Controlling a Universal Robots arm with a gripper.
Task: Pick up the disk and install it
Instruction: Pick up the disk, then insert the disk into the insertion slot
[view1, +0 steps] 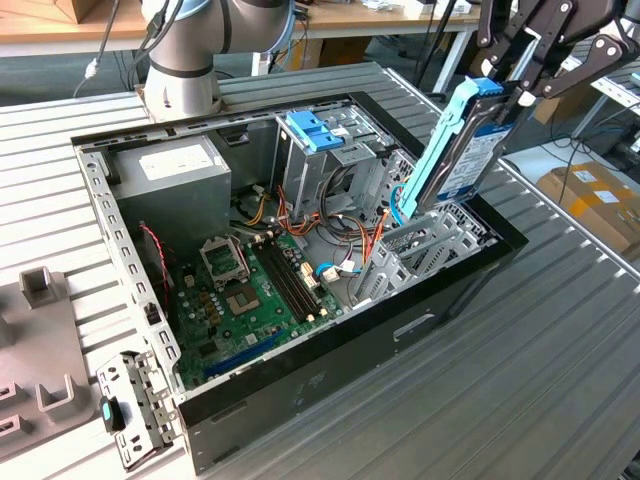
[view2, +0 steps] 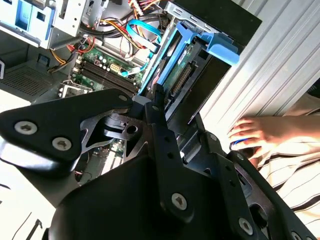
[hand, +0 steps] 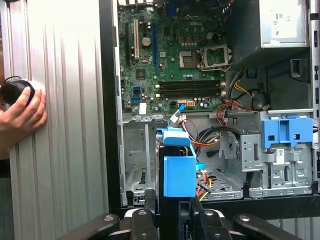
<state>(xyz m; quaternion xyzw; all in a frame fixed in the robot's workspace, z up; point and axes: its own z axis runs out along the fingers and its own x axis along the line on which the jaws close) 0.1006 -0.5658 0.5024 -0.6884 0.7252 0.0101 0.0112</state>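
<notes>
The black gripper (view1: 512, 90) has its fingers clamped on the upper end of the flat dark blue-railed hard disk (view1: 462, 150), tilted over the grey metal drive cage (view1: 425, 250); insertion seems in hand, calling for aligned rails.

You have one open computer case (view1: 330, 372) on the tabletop (view1: 560, 390) and one disk (view1: 462, 150) framed in blue rails. Inside the case you can count one motherboard (view1: 250, 292), one CPU socket (view1: 222, 260), one power supply (view1: 170, 165) and one blue clip (view1: 312, 128) atop the grey bay. Count one robot arm (view1: 185, 50), several cardboard boxes (view1: 595, 195), and one person's hand (hand: 22, 112).
</notes>
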